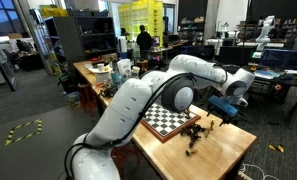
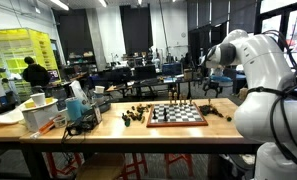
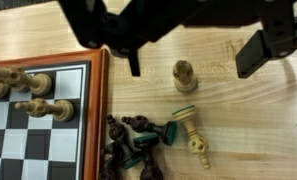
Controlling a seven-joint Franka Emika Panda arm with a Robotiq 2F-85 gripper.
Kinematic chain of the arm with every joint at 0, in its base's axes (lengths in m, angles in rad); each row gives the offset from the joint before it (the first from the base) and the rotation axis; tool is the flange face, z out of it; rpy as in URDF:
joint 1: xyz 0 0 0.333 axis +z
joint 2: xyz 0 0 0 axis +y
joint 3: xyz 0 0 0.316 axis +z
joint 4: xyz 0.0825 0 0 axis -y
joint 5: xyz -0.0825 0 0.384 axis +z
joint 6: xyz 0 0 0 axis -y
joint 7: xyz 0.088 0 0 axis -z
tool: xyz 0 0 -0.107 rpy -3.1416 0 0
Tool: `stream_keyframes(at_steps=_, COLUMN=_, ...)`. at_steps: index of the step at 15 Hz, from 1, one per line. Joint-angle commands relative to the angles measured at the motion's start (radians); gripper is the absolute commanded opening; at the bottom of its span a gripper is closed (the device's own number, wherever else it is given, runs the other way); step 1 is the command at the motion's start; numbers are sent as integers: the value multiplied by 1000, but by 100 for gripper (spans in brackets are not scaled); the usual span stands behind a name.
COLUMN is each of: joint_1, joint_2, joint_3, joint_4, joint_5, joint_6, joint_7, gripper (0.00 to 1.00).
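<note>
In the wrist view my gripper (image 3: 194, 60) comes in from the top, open, with its dark fingers (image 3: 256, 52) wide apart. A pale wooden chess piece (image 3: 185, 75) stands upright on the table between them, touched by neither. Below it another pale piece (image 3: 194, 137) lies on its side next to a heap of dark pieces (image 3: 133, 142). The chessboard (image 3: 33, 135) lies to the left with several pale pieces on it. In both exterior views the gripper (image 1: 224, 108) (image 2: 214, 88) hangs over the table beside the board (image 1: 170, 122) (image 2: 176, 115).
The wooden table (image 1: 223, 150) ends close to the dark pieces (image 1: 198, 135). More chess pieces (image 2: 138, 117) lie off the board's other side. Boxes and containers (image 2: 58, 112) crowd the table's far end. Desks, monitors and a person (image 1: 144, 42) fill the background.
</note>
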Motion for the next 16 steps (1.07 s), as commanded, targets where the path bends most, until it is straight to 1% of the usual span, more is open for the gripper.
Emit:
stream_keyframes(at_steps=1, joint_1=-20, joint_2=27, joint_3=6, joint_4=36, joint_5=8, joint_6=-27, joint_7=-12, gripper=68)
stream_keyframes(at_steps=3, joint_1=-24, joint_2=32, joint_3=8, joint_4=37, joint_5=8, joint_6=-23, joint_7=-18, gripper=64)
stream_keyframes(at_steps=4, joint_1=-26, joint_2=34, joint_3=8, joint_4=39, joint_5=8, joint_6=-24, joint_7=-20, gripper=59)
stream_keyframes(at_steps=6, joint_1=-28, joint_2=38, joint_3=9, joint_4=43, joint_5=9, joint_6=-23, joint_7=-21, gripper=43)
stream_keyframes(at_steps=7, joint_1=-28, joint_2=39, joint_3=9, joint_4=43, joint_5=8, joint_6=-23, joint_7=-21, gripper=33)
stream_keyframes(at_steps=11, joint_1=-28, joint_2=38, joint_3=10, joint_4=42, joint_5=10, joint_6=-21, joint_7=-22, gripper=2)
stream_keyframes(at_steps=12, joint_1=-29, joint_2=40, joint_3=10, joint_4=46, joint_5=10, joint_6=-23, joint_7=-22, gripper=2)
stream_keyframes(at_steps=13, joint_1=-30, joint_2=40, joint_3=11, joint_4=47, joint_5=11, joint_6=-23, joint_7=-22, gripper=6)
stream_keyframes(at_steps=16, joint_1=-30, joint_2=37, joint_3=12, joint_4=47, joint_5=12, joint_6=-27, joint_7=-22, gripper=6)
